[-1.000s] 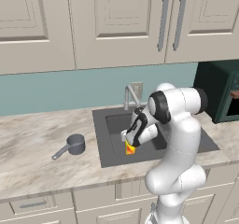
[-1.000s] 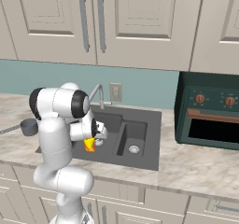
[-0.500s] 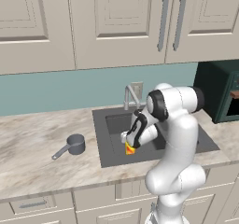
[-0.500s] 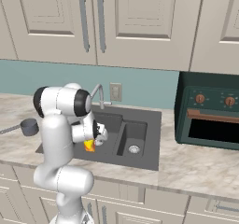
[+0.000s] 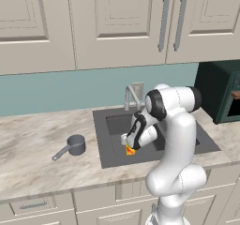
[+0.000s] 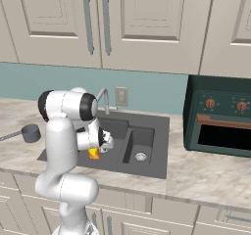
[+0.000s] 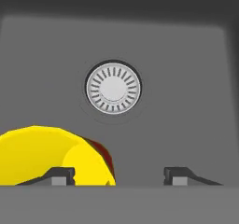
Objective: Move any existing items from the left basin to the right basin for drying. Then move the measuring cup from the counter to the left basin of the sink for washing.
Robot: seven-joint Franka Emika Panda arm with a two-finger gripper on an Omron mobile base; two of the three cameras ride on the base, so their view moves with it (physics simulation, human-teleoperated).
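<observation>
1. One gripper (image 7: pixel 119 175), jaws spread wide, hangs over the left basin (image 5: pixel 117 125) of the sink (image 5: pixel 206 144).
2. Yellow cup (image 7: pixel 51 155) lies at the left fingertip (image 7: pixel 58 175), not visibly clamped, beside the drain (image 7: pixel 113 87).
3. Measuring cup (image 5: pixel 75 145) stands on the counter (image 5: pixel 33 149), left of the sink.

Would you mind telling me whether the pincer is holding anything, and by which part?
It cannot be told: the pincer is at the yellow cup, whose rim lies by one fingertip.

Cream panelled cabinets (image 5: pixel 117 22) hang over a teal backsplash (image 5: pixel 56 90), beside a dark green oven (image 6: pixel 218 116).
</observation>
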